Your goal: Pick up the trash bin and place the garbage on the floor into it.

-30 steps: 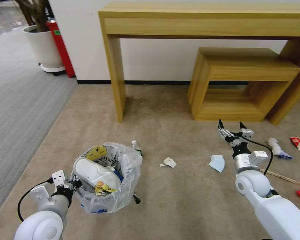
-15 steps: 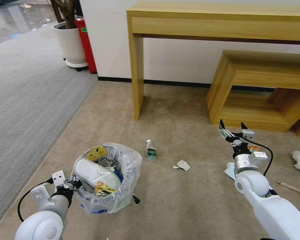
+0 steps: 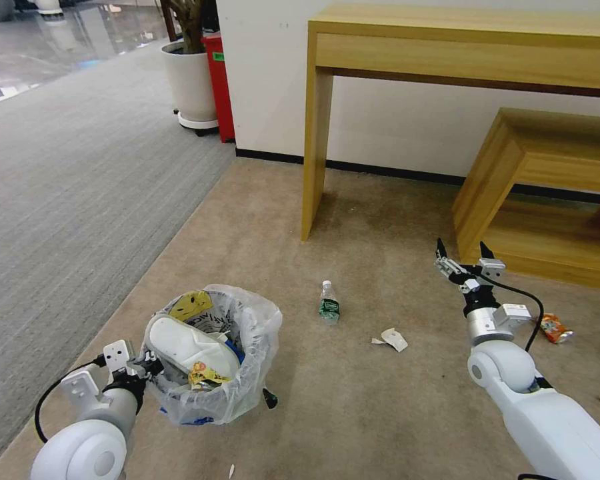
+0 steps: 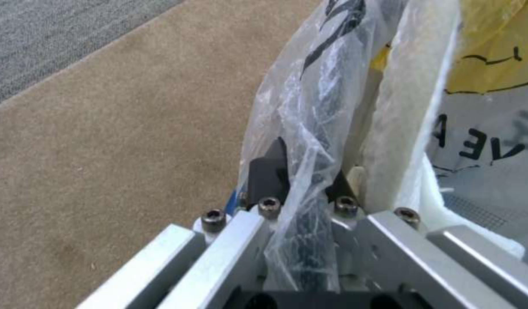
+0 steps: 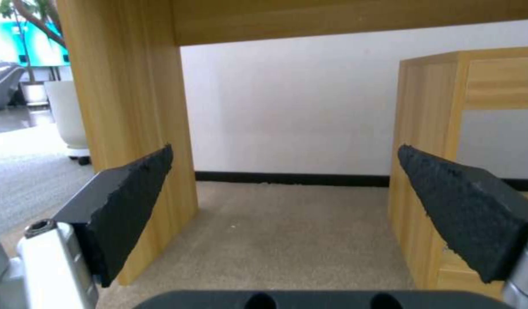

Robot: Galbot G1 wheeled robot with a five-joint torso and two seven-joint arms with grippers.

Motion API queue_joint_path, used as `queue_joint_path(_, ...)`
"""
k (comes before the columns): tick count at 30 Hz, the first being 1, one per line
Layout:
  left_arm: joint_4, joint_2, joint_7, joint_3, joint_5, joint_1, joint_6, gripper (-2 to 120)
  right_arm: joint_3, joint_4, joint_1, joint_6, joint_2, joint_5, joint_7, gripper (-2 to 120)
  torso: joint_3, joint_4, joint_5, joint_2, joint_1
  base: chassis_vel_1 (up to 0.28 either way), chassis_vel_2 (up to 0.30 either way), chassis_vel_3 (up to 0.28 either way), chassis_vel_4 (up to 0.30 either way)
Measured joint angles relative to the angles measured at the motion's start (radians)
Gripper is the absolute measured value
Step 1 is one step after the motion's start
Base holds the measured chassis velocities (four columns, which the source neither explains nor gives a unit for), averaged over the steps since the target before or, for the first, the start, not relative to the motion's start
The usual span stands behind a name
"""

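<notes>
In the head view, the left gripper (image 3: 155, 369) is clamping the near rim of the trash bin (image 3: 243, 393), its fingers closed on the rim and the clear bag. The bin is holding a white slippers (image 3: 188, 347) piece and yellow wrappers. Beyond the bin, toward the right gripper (image 3: 463, 257), a green-label bottle (image 3: 327, 303) is lying on the carpet, with crumpled paper (image 3: 394, 339) between it and the right arm. A crumpled snack wrapper (image 3: 553, 328) is lying just outside that arm. The right gripper is hanging spread wide and empty above the floor, pointing at the wooden table (image 3: 460, 47).

In the left wrist view, the fingers (image 4: 268, 174) are pinching the bin's rim (image 4: 313, 163) through crinkled plastic, the slipper lying just inside.

In the right wrist view, the black pads (image 5: 132, 201) are standing well apart with nothing between them, facing the table leg (image 5: 126, 94) and the low wooden bench (image 5: 430, 171).
</notes>
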Motion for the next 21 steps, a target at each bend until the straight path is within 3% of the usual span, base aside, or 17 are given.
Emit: queue_joint_path(21,-0.006,0.003,-0.004,-0.006,-0.001,0.002,-0.001,1,0.009,-0.009,-0.007,-0.002,-0.001,-0.022,-0.015,100,0.000,0.0003,0.0000,0.000,0.000,0.000,0.000,0.000,0.000)
